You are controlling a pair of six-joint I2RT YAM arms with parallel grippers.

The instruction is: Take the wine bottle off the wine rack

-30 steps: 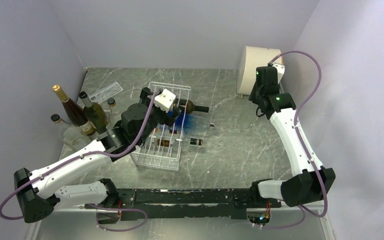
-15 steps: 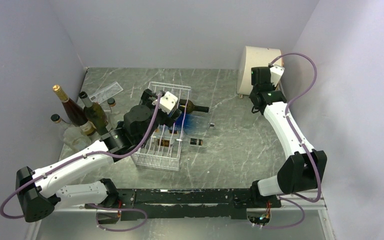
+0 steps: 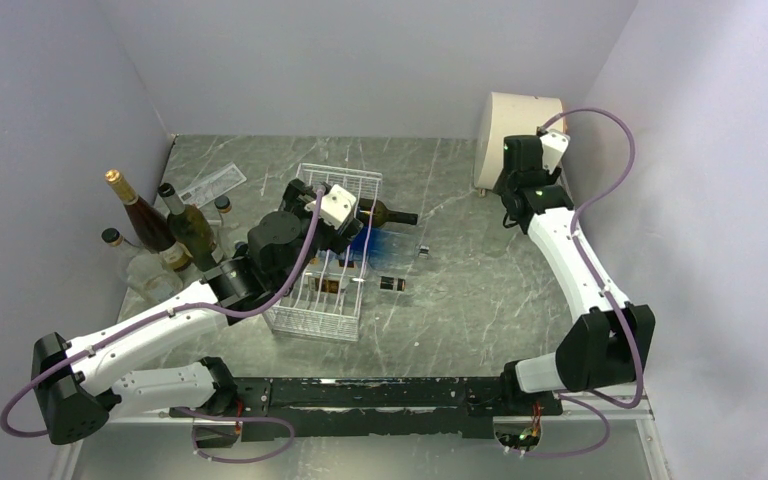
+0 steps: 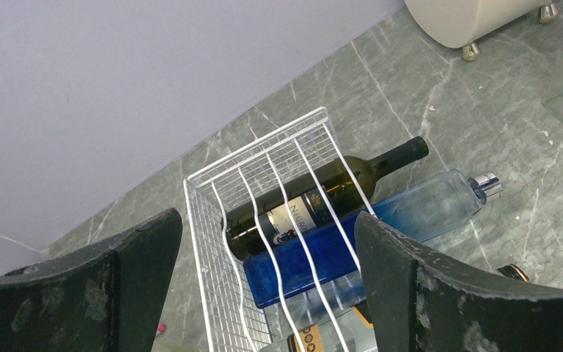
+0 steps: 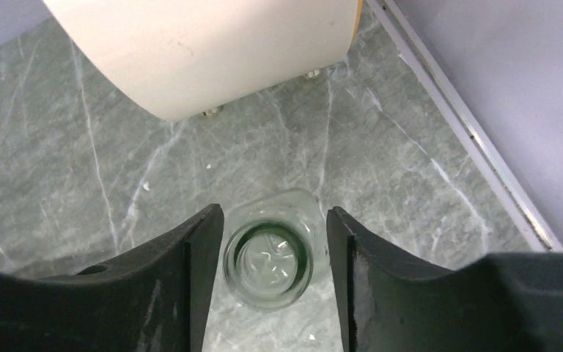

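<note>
The white wire wine rack [image 3: 325,290] lies mid-table and also shows in the left wrist view [image 4: 216,249]. A dark green wine bottle [image 4: 315,205] with a white label lies across its far end, neck [image 3: 398,216] sticking out right. A blue glass bottle [image 4: 410,220] lies beside it, and another labelled bottle [image 4: 322,339] nearer. My left gripper [image 3: 358,225] hovers over the rack, wide open and empty [image 4: 267,242]. My right gripper [image 3: 513,208] is far right by the drum, open around the top of a clear glass bottle [image 5: 271,257], seen from above.
A cream drum [image 3: 515,135] stands at the back right, close to the right gripper and the wall. Several upright bottles [image 3: 150,225] stand at the left. A clear packet [image 3: 210,183] lies on the marble table.
The right arm has shifted slightly by the drum. The left gripper has shifted slightly over the rack and stays open.
</note>
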